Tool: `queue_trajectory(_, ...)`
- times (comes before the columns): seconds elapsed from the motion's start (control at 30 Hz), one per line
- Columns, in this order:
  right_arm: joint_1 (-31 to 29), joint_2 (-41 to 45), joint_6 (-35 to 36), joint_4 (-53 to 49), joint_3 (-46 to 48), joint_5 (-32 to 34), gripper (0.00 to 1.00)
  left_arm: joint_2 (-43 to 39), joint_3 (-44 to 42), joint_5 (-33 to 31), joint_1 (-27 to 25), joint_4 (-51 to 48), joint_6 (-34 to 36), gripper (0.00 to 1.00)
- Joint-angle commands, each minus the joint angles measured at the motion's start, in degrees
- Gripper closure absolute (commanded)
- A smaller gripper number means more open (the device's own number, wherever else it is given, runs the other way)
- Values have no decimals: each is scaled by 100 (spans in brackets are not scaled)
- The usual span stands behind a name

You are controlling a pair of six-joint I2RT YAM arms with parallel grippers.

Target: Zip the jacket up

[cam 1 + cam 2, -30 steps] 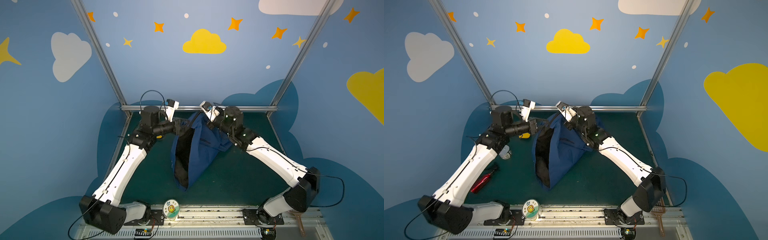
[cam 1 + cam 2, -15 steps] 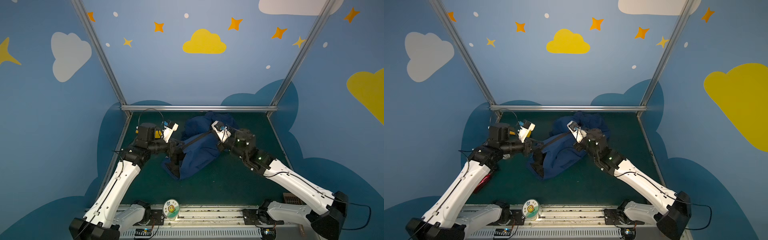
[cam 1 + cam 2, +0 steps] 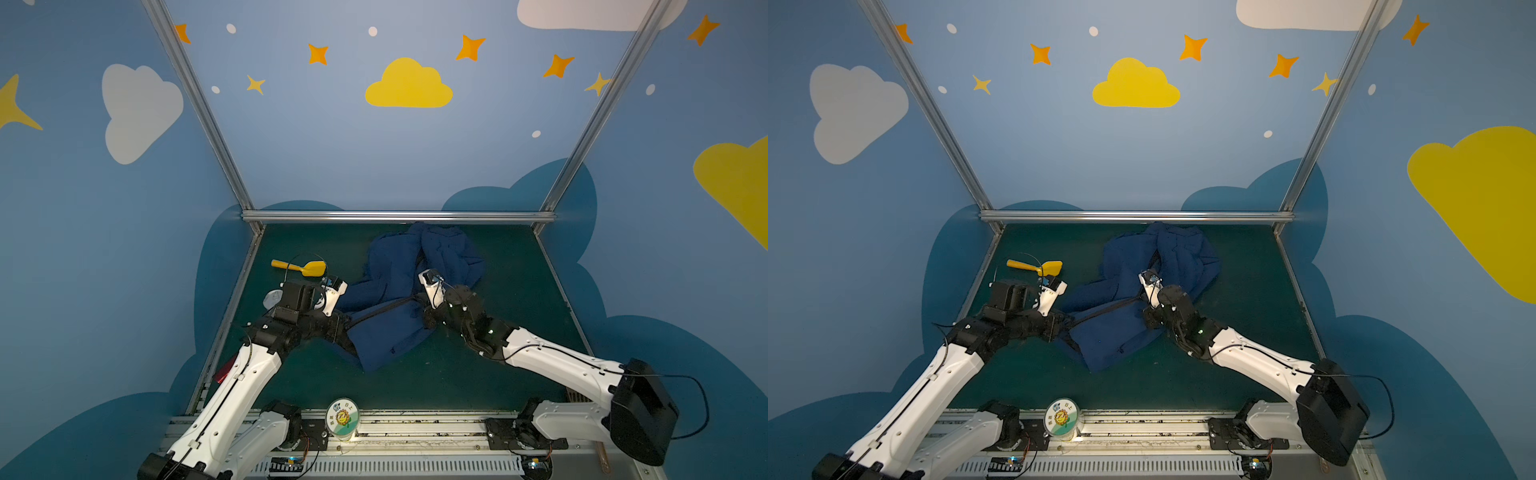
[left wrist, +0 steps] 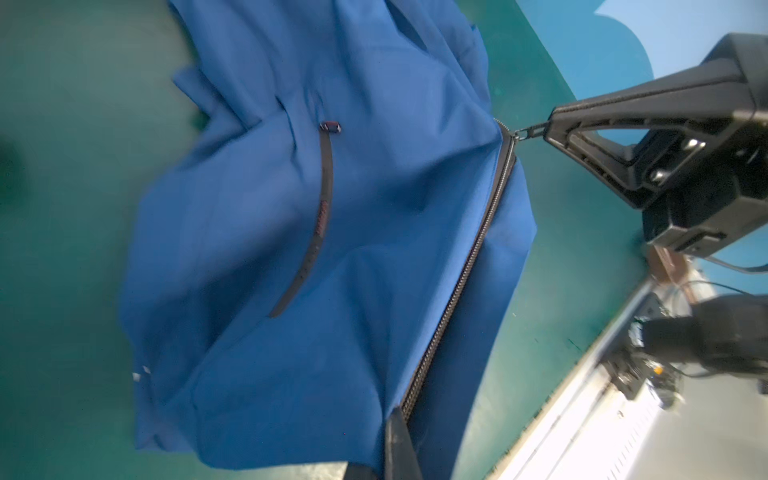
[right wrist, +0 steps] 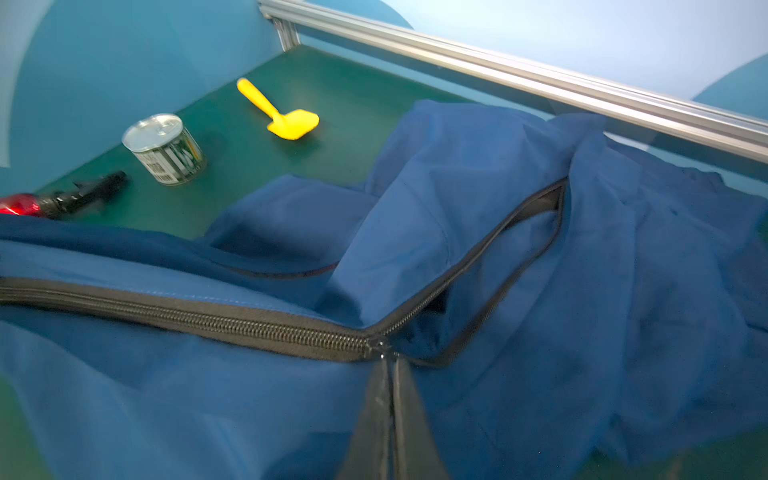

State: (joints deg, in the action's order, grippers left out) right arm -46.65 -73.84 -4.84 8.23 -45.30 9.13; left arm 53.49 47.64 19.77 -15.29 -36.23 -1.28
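The navy-blue jacket (image 3: 395, 332) (image 3: 1113, 332) lies crumpled on the green table, reaching back to the rear rail. Its dark front zipper (image 4: 469, 257) (image 5: 208, 316) runs taut between my two grippers. My left gripper (image 3: 351, 326) (image 3: 1069, 323) (image 4: 399, 419) is shut on the jacket's edge at one end of the zipper. My right gripper (image 3: 419, 299) (image 3: 1140, 300) (image 5: 390, 365) is shut on the zipper pull (image 4: 528, 133). Beyond the slider the two zipper halves (image 5: 519, 232) lie apart. A dark pocket zipper (image 4: 324, 208) shows on the front panel.
A yellow scoop (image 3: 301, 267) (image 5: 282, 112) lies at the back left, with a tin can (image 5: 166, 149) and a red-and-black bottle (image 5: 41, 203) nearer the left wall. A round sunflower-labelled tub (image 3: 343, 417) sits on the front rail. A metal rail (image 3: 395, 216) bounds the back.
Both arms have come down and forward from the back of the table. The jacket, earlier hanging between the raised grippers, now lies on the table with its zipper stretched flat.
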Motion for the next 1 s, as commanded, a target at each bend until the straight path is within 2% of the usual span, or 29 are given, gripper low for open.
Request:
queue_trajectory(0.0, 838, -197, 333, 16, -431, 821, 100, -270, 204, -1059, 233, -666, 158, 97)
queue_trajectory(0.23, 1260, -931, 631, -190, -1595, 34, 100, -587, 461, -1168, 665, -1203, 477, 97)
queue_trajectory(0.4, 1415, -1516, 799, -252, -2114, 89, 100, -845, 440, -1287, 1099, -1435, 722, 97)
queue_trajectory(0.53, 1815, -1751, 848, -280, -2471, 35, 100, -859, 520, -815, 1792, -1472, 994, 97)
queue_trajectory(0.7, 2371, -1777, 880, -479, -2921, -34, 100, -601, 754, -872, 1936, -1431, 1230, 97)
queue_trajectory(0.83, 2762, -1518, 864, -607, -2831, -27, 100, -528, 801, -774, 2032, -1271, 1311, 97)
queue_trajectory(0.97, 3137, -985, 537, -432, -2079, -3, 100, -662, 572, -866, 2039, -1046, 1635, 97)
